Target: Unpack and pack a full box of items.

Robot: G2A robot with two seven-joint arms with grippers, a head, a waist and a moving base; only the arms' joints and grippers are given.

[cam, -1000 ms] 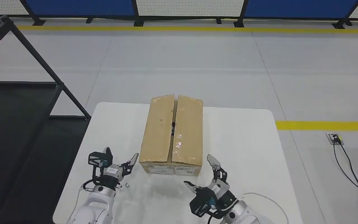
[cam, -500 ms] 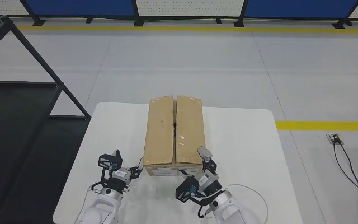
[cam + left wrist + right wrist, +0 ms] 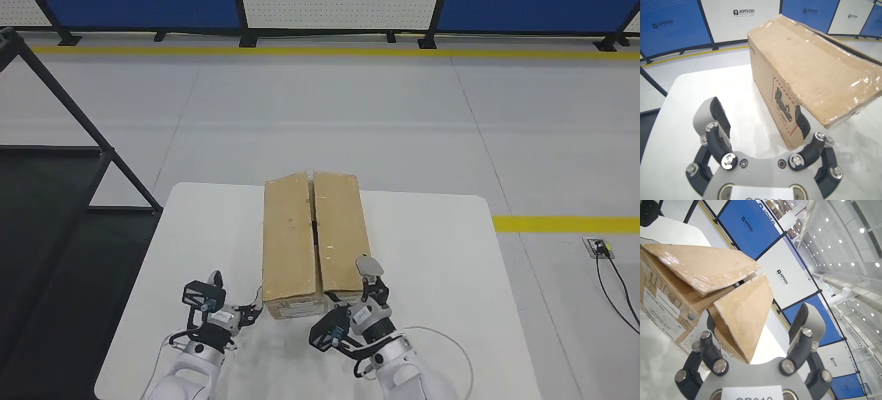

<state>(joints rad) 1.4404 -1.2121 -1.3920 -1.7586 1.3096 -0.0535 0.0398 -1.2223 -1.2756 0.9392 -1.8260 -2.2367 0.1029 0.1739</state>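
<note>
A brown cardboard box (image 3: 314, 240) lies lengthwise in the middle of the white table (image 3: 430, 250), with clear tape over its two top flaps. My left gripper (image 3: 240, 311) is open at the box's near left corner. In the left wrist view that corner of the box (image 3: 810, 75) sits outside the open gripper, beyond its right finger, whose back is toward the box's long side. My right gripper (image 3: 353, 287) is open at the near end. The raised edge of the right top flap (image 3: 745, 317) lies between the fingers of that gripper (image 3: 755, 323).
White labels (image 3: 662, 308) cover the box's near end face. Bare table lies to the left (image 3: 200, 230) and right of the box. A black frame (image 3: 70, 110) stands off the table's left side, on the open floor.
Both grippers have moved in to the box's near end. The right one came to the right flap's edge. The box has turned slightly on the table.
</note>
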